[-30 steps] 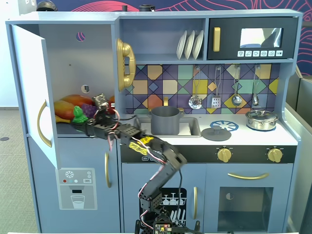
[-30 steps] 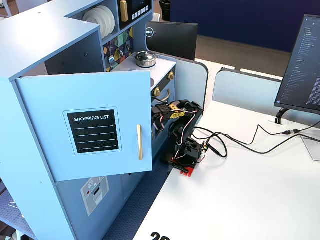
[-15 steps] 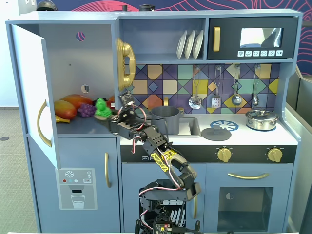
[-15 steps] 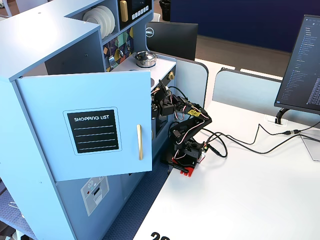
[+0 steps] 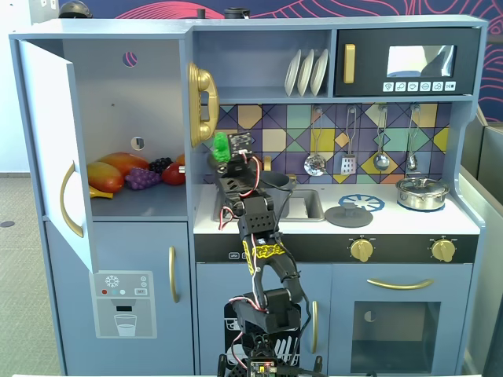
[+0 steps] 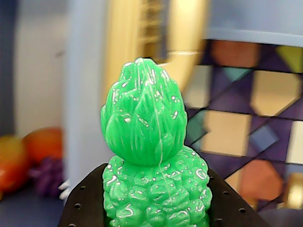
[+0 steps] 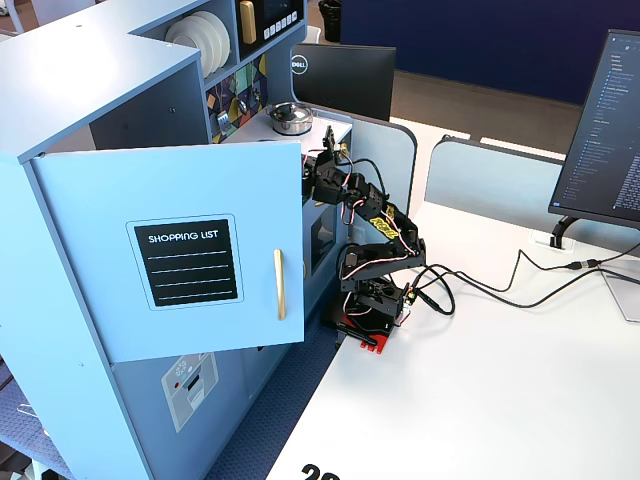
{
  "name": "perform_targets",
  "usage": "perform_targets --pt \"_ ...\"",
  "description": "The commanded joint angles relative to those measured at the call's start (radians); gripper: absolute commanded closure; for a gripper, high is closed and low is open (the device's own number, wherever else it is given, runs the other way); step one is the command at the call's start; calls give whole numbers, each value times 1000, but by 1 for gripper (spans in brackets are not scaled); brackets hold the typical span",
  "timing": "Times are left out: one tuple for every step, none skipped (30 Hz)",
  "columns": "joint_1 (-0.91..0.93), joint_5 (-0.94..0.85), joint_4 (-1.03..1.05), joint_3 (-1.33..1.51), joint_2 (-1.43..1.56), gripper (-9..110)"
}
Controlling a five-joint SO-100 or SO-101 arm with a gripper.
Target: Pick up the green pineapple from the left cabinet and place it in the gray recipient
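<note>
The pineapple [image 6: 154, 170] is sitting upright between the black fingers [image 6: 83, 208] of the gripper [image 6: 156, 222], its leafy crown pointing up and its bumpy body pinched from both sides in the wrist view. In a fixed view the pineapple [image 5: 222, 146] is hanging in the air just outside the open cabinet [image 5: 130, 118], in front of the gold telephone [image 5: 203, 102] on the cabinet's side wall and above the left end of the counter [image 5: 409, 222]. The gripper [image 5: 223, 157] is clamping on the fruit from below, with the arm [image 5: 259, 236] reaching up from its base in front of the toy kitchen.

Inside the cabinet, on its shelf, an orange-yellow mango [image 5: 106, 176], a purple grape bunch [image 5: 143, 178] and a red fruit [image 5: 174, 173] are lying together, well left of the pineapple. The cabinet door [image 5: 55, 149] is standing wide open, its gold handle [image 5: 69, 199] facing out.

Right of the gripper, the rim of the gray pot [image 5: 275, 181] is showing just behind the arm, beside the sink [image 5: 306, 206]. A silver lidded pot [image 5: 422, 192] is standing far right on the counter, under hanging utensils [image 5: 316, 161].

In another fixed view the open door [image 7: 185, 250] with its shopping list [image 7: 188, 262] is hiding the shelf, and the arm [image 7: 375, 245] is bending up toward the counter from the white table [image 7: 520, 380]; the pineapple cannot be made out there.
</note>
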Motion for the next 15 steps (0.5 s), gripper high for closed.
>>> perform_targets --pt "100 29 -46 -87 -74 102" --pt "117 26 -49 -100 -100 102" --pt "137 32 -54 -115 -130 102" --pt "158 43 -57 -133 -163 102" --pt "176 46 -66 -147 -196 102" --pt "195 55 -78 -158 -230 102" --pt "210 66 -91 -170 -261 102" --pt "222 66 -97 -184 -295 102" --pt "233 58 -101 -198 -328 102" --pt "247 58 -107 -216 -362 102" --pt "258 63 -112 -233 -393 102" --pt "275 67 -112 -247 -423 102" --pt "291 67 -114 -258 -453 102" --pt "304 71 -123 -267 -480 102" --pt "316 75 -133 -275 -505 102"
